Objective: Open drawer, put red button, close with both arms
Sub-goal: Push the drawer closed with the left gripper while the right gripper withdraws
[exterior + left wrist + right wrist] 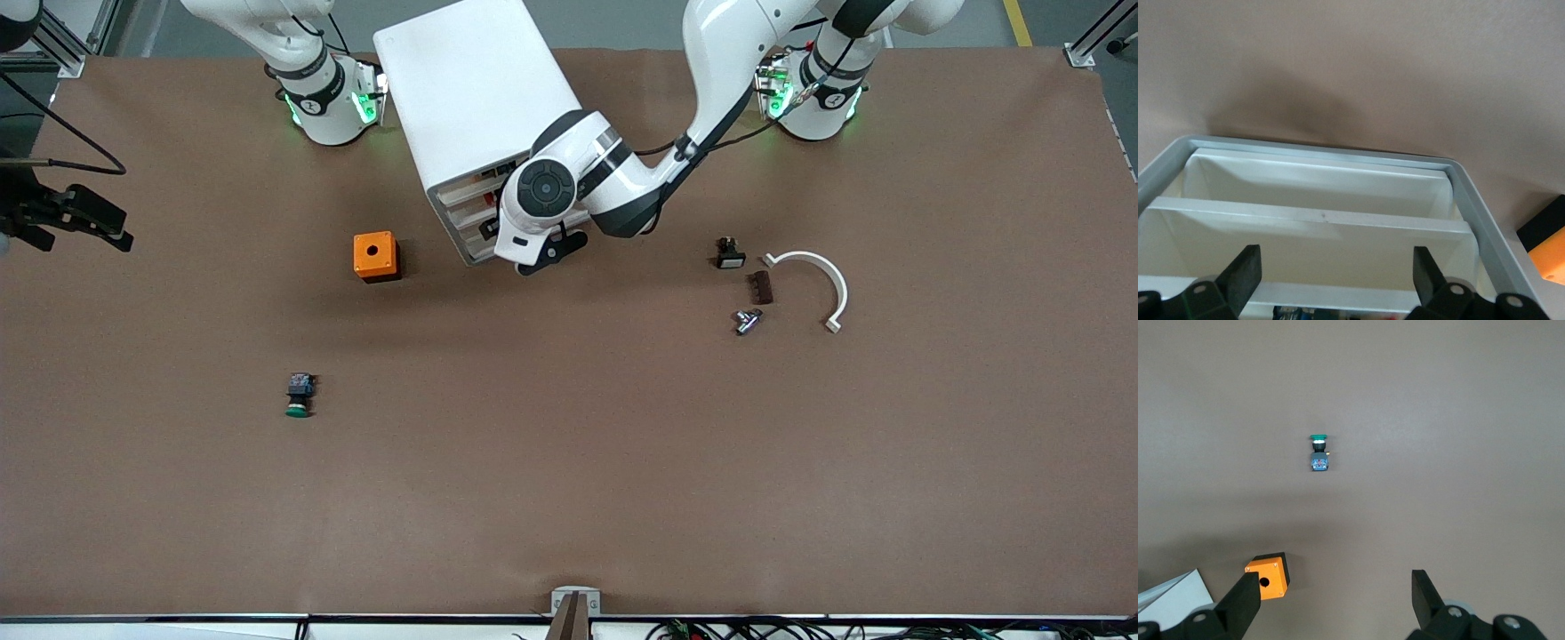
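A: White glossy plastic cabinet [471,80], rounded corners, four shallow trays – which arm is closer to the drawer [467,206]?

B: Your left arm. The left gripper [544,253] sits right at the cabinet's front, fingers apart. In the left wrist view the tray lips run crosswise between the black pads [1245,270]. I'd say the next move is a short reach in, then a straight pull.

A: And the right gripper [1335,587]?

B: It waits high over the brown matte table [569,498], fingers spread, off to one side of the orange box [1269,575].

A: Red button?

B: You won't find it – no view shows it clearly. The only capped button visible is the green button [299,396], lying on its side nearer the front camera than the orange box.
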Available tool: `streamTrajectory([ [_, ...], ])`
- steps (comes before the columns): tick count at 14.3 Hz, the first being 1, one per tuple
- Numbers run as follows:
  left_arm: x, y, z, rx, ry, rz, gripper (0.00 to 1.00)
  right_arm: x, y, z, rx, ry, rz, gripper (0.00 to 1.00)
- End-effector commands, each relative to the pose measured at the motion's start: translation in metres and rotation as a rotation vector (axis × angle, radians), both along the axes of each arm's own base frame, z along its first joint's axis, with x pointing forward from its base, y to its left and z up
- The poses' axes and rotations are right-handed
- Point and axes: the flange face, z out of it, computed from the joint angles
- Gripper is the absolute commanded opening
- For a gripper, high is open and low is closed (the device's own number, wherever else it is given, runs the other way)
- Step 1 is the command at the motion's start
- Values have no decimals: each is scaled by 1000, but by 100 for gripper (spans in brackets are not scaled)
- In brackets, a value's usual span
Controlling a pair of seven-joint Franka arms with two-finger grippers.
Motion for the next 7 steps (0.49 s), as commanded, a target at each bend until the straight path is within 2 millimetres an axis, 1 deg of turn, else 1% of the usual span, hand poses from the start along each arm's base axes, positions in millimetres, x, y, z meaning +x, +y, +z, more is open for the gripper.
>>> streamTrajectory([
  [1, -3, -3, 1, -17, 14, 11, 100, -3, -3, -6, -21, -7, 9, 100],
  [4, 1, -1, 0, -15, 14, 17, 100, -4, -9, -6, -20, -5, -1, 100],
  [5, 3, 0, 3, -17, 9, 19, 100, -4, -10, -5, -20, -6, -3, 100],
  [7, 16, 8, 7, -9, -14, 34, 100, -4, -9, -4, -22, -9, -1, 100],
])
